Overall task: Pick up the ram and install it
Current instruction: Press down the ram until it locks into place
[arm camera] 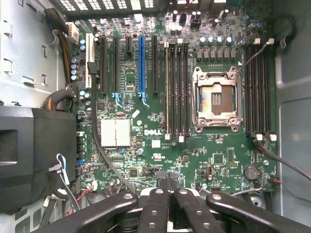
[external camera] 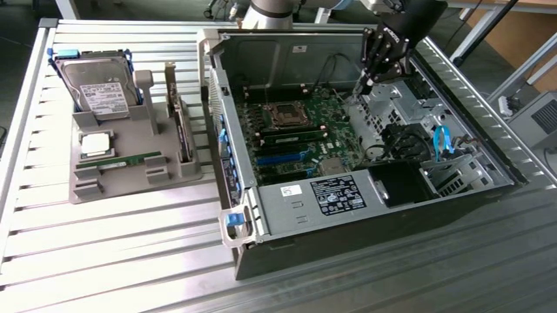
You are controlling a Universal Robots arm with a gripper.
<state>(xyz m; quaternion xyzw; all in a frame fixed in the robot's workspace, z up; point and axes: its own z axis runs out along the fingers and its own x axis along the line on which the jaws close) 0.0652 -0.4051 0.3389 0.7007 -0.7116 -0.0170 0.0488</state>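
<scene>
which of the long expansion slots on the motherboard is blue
The blue slot, standing between black slots; it alone is blue.

An open black metal computer case (external camera: 348, 215) lies on the slatted metal worktop (external camera: 113, 254) toward the exterior view's right, its green motherboard (external camera: 301, 137) inside. A grey plastic parts holder (external camera: 130, 166) stands beside it near the worktop's left edge, carrying the long green ram stick (external camera: 117, 162) in a slot.

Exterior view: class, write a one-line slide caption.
Shut gripper hovers over the open computer case; the ram lies in the grey holder.
</scene>
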